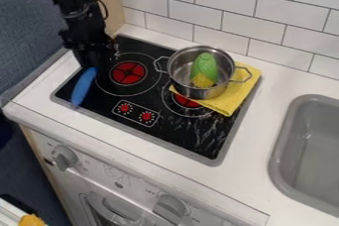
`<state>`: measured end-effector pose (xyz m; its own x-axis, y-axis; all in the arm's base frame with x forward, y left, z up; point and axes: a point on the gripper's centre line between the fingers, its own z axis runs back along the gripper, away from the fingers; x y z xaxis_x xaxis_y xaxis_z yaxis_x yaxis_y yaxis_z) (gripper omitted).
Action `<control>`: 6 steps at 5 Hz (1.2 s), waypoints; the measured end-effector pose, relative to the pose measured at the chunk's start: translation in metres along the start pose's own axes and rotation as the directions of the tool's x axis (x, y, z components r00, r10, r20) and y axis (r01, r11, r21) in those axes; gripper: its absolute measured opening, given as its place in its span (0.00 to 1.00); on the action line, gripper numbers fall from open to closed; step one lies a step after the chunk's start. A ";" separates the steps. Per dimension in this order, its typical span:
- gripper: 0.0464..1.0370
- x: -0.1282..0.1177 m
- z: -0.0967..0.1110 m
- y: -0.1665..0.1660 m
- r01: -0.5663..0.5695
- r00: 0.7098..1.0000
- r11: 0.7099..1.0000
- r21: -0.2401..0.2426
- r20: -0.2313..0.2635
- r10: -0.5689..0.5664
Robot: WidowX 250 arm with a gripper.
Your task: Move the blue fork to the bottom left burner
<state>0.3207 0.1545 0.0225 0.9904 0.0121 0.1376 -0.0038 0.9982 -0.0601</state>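
Gripper (94, 65) at ten o'clock from left red burner (128, 73), by upper end of blue fork (82, 88); opening and hold: cannot tell. Fork at burner's eight o'clock. Pot (183, 90) at three o'clock.

Blu. fork (83, 87), yel. cloth (229, 102).

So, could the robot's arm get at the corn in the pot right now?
Probably: the pot has no lid, leaving the corn open from above. The blue fork right at the gripper might hinder grasping, though.
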 end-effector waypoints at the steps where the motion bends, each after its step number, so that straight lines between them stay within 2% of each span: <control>1: 0.28 -0.002 0.000 0.007 0.012 1.000 0.999 0.041 -0.013 -0.011; 2: 0.28 -0.005 0.001 0.009 0.063 0.997 0.996 0.060 -0.045 -0.061; 3: 0.35 0.001 0.005 0.002 0.135 0.989 0.990 0.045 -0.061 -0.132; 5: 0.92 0.001 0.005 -0.006 0.144 0.987 0.989 0.028 -0.073 -0.142; 6: 0.97 0.002 0.006 -0.009 0.119 0.989 0.993 0.009 -0.086 -0.118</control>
<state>0.3223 0.1460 0.0295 0.9921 -0.1109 0.0580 0.1130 0.9930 -0.0348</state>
